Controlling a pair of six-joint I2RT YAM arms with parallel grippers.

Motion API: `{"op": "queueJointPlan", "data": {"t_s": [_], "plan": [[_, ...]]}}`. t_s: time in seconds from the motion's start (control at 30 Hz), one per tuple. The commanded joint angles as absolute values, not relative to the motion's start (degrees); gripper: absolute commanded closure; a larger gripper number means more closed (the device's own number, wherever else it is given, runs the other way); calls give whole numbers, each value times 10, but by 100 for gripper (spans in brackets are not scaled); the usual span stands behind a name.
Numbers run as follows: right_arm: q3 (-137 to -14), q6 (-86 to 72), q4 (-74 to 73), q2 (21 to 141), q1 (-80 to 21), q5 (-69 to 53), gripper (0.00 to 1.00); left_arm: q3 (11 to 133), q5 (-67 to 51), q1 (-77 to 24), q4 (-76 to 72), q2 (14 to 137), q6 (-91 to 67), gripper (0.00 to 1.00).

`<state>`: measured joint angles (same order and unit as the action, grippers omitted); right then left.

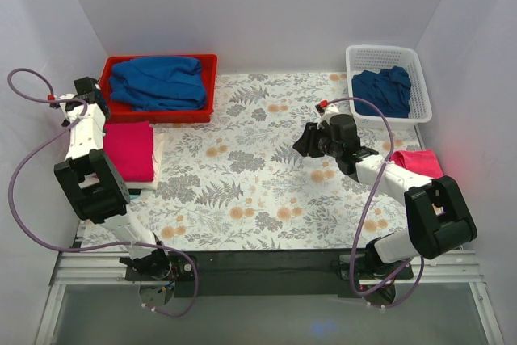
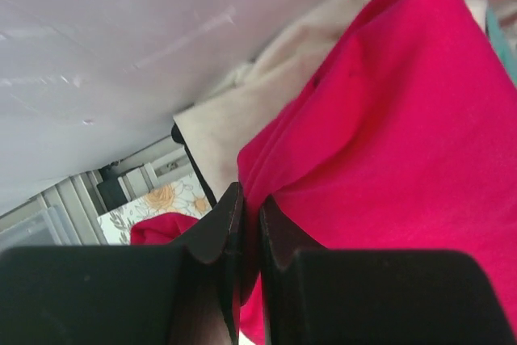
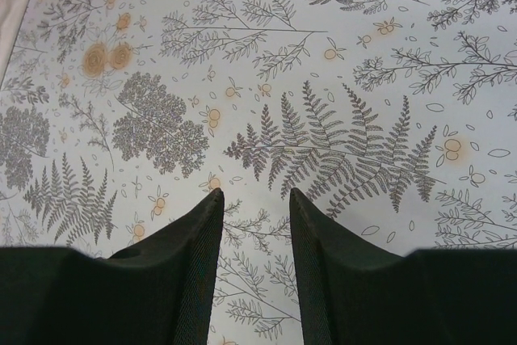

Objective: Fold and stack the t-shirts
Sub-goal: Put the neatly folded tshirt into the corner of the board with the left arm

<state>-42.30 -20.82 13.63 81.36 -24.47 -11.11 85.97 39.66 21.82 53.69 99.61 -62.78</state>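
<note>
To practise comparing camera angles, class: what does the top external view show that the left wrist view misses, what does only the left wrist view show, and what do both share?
Only the top external view: the red bin of blue shirts, the white basket holding navy shirts, and the right gripper, jaws apart. Only the left wrist view: how the left gripper sits, jaws shut, at the folded edge of the crimson shirt. Both: the crimson shirt lying on a cream shirt, and the floral cloth.
</note>
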Motion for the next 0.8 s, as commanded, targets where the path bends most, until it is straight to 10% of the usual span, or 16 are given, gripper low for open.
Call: {"op": "queueJointPlan", "data": {"t_s": [0.0, 0.43, 0.53, 0.7, 0.77], "plan": [[-427, -208, 159, 820, -247, -120, 56, 913, 440, 235, 516, 975, -641, 100], [-430, -210, 162, 835, -247, -110, 57, 978, 344, 236, 558, 1057, -666, 95], [-432, -210, 163, 834, -247, -110, 57, 956, 335, 236, 568, 1049, -681, 79], [-433, -207, 163, 834, -247, -124, 57, 898, 337, 236, 560, 1000, -718, 20], [-433, -207, 163, 834, -247, -127, 57, 856, 313, 236, 516, 948, -710, 19]]}}
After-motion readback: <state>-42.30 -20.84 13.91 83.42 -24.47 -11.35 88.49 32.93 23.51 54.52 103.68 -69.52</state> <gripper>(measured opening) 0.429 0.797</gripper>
